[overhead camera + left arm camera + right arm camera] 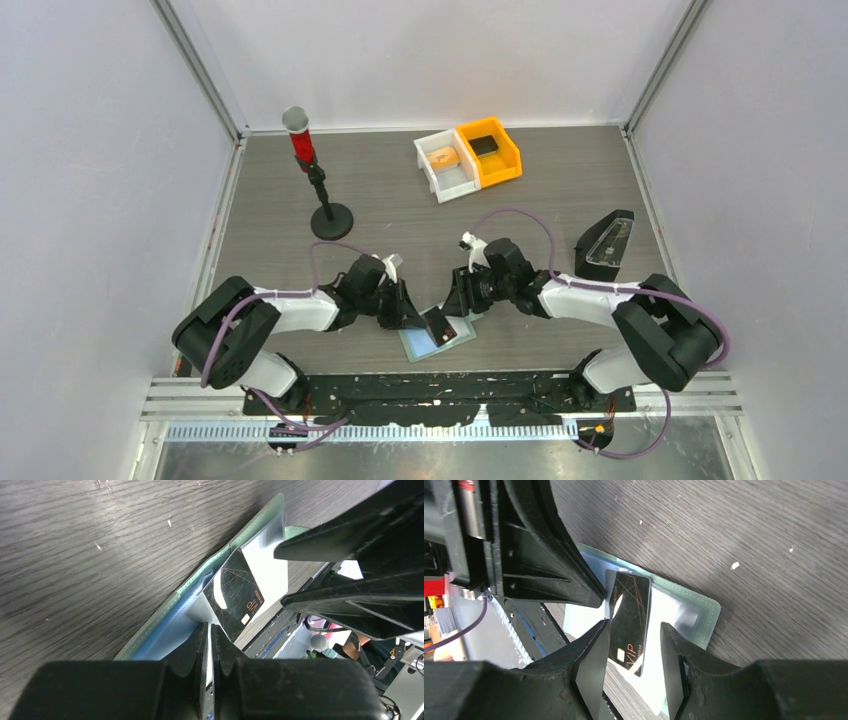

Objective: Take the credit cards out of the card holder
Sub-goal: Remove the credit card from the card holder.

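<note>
Near-edge centre: card holder (pixel 418 347) lying flat; black VIP card (pixel 629 620) half out, tilted; left gripper (pixel 210 640) pinched shut on holder edge, apparently; right gripper (pixel 633 630) open astride card; judged light, stiff, slick; best taken by long edges.

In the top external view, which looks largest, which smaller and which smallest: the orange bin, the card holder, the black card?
1. orange bin
2. card holder, which is partly covered, so its gap to the bin is unsure
3. black card, clearly the smallest
</note>
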You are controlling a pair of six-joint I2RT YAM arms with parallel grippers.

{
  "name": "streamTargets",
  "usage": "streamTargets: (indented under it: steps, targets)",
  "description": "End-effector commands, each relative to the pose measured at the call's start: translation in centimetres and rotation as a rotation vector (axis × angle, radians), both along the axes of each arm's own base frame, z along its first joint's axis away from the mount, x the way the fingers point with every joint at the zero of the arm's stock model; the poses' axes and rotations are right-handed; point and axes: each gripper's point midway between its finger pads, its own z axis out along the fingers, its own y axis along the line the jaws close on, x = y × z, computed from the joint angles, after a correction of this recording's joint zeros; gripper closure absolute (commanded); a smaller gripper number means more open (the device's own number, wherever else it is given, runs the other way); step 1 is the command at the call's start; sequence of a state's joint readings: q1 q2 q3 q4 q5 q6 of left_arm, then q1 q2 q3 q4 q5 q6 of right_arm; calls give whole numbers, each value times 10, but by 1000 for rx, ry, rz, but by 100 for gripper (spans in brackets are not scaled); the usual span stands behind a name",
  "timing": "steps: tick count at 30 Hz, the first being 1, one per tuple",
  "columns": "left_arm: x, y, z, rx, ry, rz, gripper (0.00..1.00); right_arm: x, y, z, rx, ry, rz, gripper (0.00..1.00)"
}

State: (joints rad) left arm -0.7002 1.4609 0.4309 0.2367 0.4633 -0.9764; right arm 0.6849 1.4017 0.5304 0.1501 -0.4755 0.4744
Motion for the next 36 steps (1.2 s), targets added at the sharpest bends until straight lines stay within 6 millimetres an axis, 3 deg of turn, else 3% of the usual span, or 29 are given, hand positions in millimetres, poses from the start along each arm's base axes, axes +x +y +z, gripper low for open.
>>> streamTargets:
  steps: [1, 17, 25, 27, 30, 32, 36]
  targets:
    - [-1, 7, -7, 28, -46, -3, 91, 7, 10, 6, 27, -21, 34, 50]
    - [-6, 12, -11, 37, -56, -17, 90, 4, 19, -11, 29, 45, 71, 50]
    - [-7, 9, -15, 15, -43, -14, 90, 0, 25, -15, 75, 86, 74, 55]
    - [-6, 8, -15, 14, -41, -17, 90, 0, 25, -14, 77, 81, 83, 61]
    - [-5, 5, -14, 3, -38, -25, 90, 2, 23, -12, 64, 68, 71, 84]
    - [-5, 3, -13, -4, -39, -26, 90, 5, 21, -8, 58, 56, 56, 93]
    - [-4, 1, -7, -18, -43, -33, 87, 14, 13, 6, 48, 19, 7, 95]
